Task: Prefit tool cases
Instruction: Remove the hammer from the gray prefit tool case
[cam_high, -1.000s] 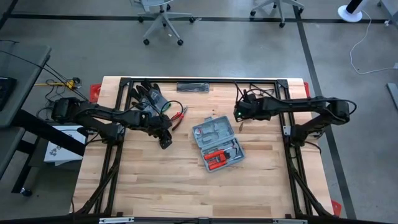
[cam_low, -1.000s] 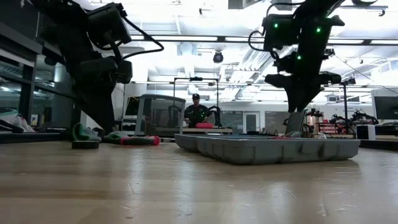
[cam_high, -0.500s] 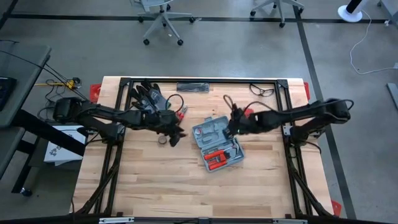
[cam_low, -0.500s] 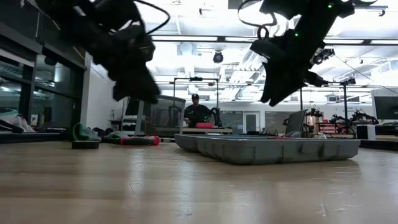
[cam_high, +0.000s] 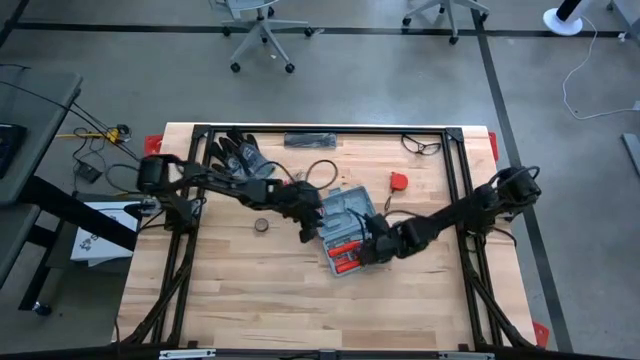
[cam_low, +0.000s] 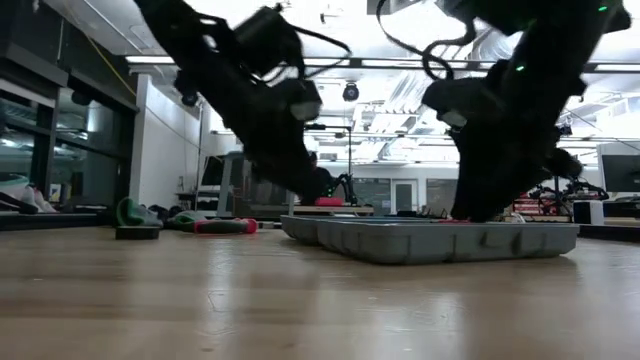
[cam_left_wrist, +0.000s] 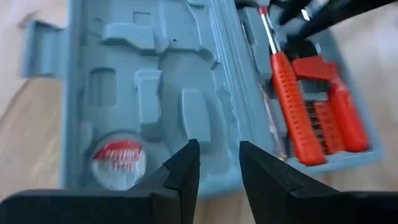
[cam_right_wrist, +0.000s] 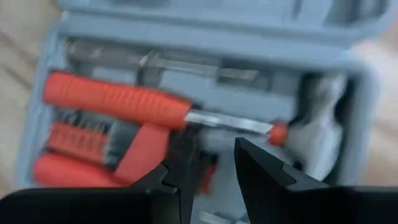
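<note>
Woodgrain of the table (cam_high: 250, 300) running left to right beneath the tool case (cam_high: 350, 232), lying open and flat near the table's middle, both halves facing up. Hanging over the half nearer the front, the right gripper (cam_high: 368, 248), fingers parted with nothing between them, pointing down at the red-handled tools (cam_right_wrist: 118, 102) seated in their recesses. Hovering just beyond, over the other half, the left gripper (cam_high: 310, 230), fingers likewise apart and gripping nothing, looking onto mostly empty moulded recesses and one round red-and-white piece (cam_left_wrist: 118, 158). Not possible to tell whether either fingertip is touching the plastic.

Judging the shell as light, stiff and rather slick, likely sliding on the wood if pushed from one side only. Expecting the thin rim and the rounded outer edge of a half to be giving the best purchase, with the ribbed outside offering more bite than the smooth inside. Pinching a tool handle looking riskier, as seated pieces might be popping loose. Bracing one half while swinging the other about the hinge seeming the safer way of folding it.

Farther back, lying apart from the case: a small roll (cam_high: 261, 226), a red item (cam_high: 399, 181), and dark gloves (cam_high: 238, 155) by the far edge.
</note>
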